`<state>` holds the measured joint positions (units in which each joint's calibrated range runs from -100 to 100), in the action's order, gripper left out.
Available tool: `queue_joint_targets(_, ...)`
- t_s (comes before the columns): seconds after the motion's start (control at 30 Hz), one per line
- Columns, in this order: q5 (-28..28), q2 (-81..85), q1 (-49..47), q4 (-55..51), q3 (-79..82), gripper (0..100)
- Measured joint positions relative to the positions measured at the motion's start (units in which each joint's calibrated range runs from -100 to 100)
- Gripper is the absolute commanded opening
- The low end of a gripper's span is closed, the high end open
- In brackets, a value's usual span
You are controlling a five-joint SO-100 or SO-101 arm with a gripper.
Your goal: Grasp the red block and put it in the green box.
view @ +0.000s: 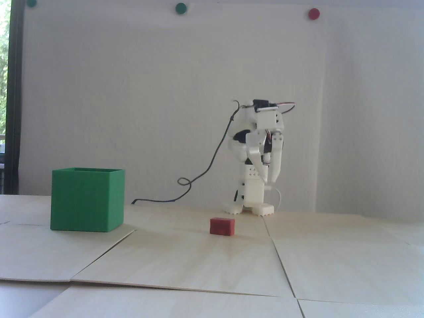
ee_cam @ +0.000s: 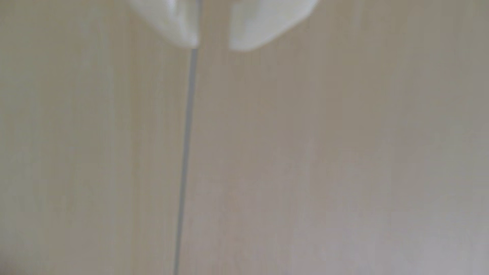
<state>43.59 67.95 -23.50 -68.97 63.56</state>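
the red block (view: 222, 226) lies on the pale wooden table (view: 331, 265), in front of the white arm's base and a little to the left of it in the fixed view. the gripper (view: 269, 183) hangs well above and behind the block, pointing downward in front of the folded arm, with nothing between its fingers. in the wrist view the gripper (ee_cam: 213, 47) enters from the top edge, showing its two white fingertips; the picture is blurred, so how far open or closed they are is hard to judge. below them only the table surface shows, with a thin grey seam (ee_cam: 186, 148) between boards running down the frame; the block does not appear there.

the green box (view: 86, 199) stands upright, open at the top, well to the left of the block in the fixed view, apart from it. a dark cable (view: 212, 162) loops from the arm down to the table behind them. bare table lies between block and box, and nothing lies between the gripper and the block.
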Motion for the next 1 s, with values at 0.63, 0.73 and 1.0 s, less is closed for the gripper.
queue_joint_targets(0.63,-0.6,-92.5,15.9,-7.7,-81.4,2)
queue_joint_targets(0.73,-0.6,-100.6,18.0,-11.1,-92.2,2)
queue_joint_targets(1.0,-1.0,-110.3,19.3,-20.0,-112.3,2)
